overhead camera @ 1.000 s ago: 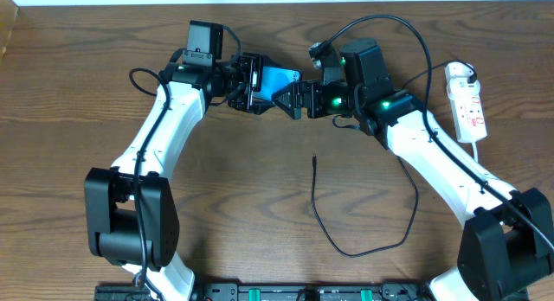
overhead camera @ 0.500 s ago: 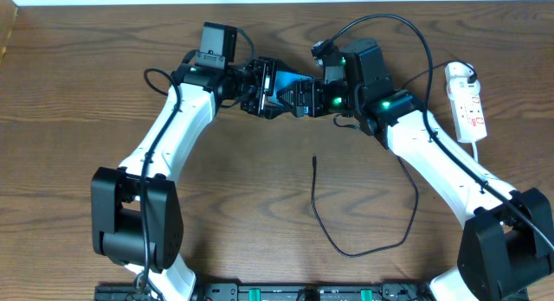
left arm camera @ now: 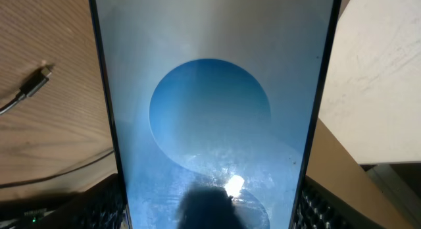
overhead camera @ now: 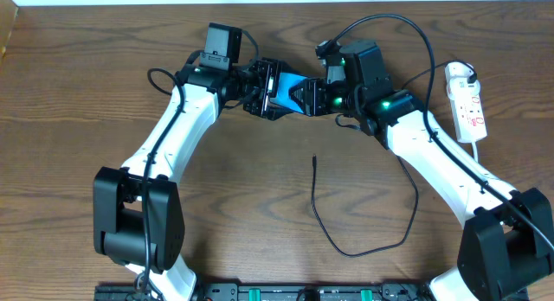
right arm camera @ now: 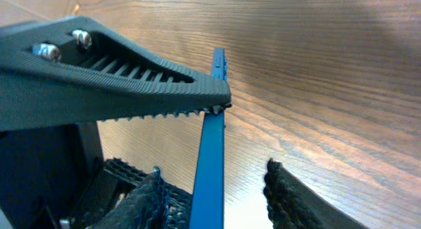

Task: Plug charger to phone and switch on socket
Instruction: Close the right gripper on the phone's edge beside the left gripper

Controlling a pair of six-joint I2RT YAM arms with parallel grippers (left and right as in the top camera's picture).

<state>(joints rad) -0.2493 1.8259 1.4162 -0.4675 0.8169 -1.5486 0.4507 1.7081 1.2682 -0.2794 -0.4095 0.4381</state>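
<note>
The phone [overhead camera: 291, 83], its light blue screen showing a round shape, hangs above the table between both arms. My left gripper [overhead camera: 264, 87] is shut on its left end; the screen [left arm camera: 210, 110] fills the left wrist view, with a finger [left arm camera: 105, 206] at each edge. My right gripper [overhead camera: 305, 96] stands round the other end. In the right wrist view the phone [right arm camera: 210, 163] is edge-on, the left finger close against it, the right fingertip [right arm camera: 276, 179] apart from it. The charger [overhead camera: 346, 249] lies loose, its plug tip [overhead camera: 314, 160] near mid-table. The socket [overhead camera: 466, 102] lies far right.
A white cord [overhead camera: 479, 150] leaves the socket toward the right arm. The charger's tip [left arm camera: 36, 84] also shows at the left of the left wrist view. A ribbed finger [right arm camera: 131, 77] of the left gripper crosses the top of the right wrist view.
The left arm has carried the phone rightward, in between the right gripper's jaws. Those jaws have narrowed round the phone. The charger and socket have not moved.
</note>
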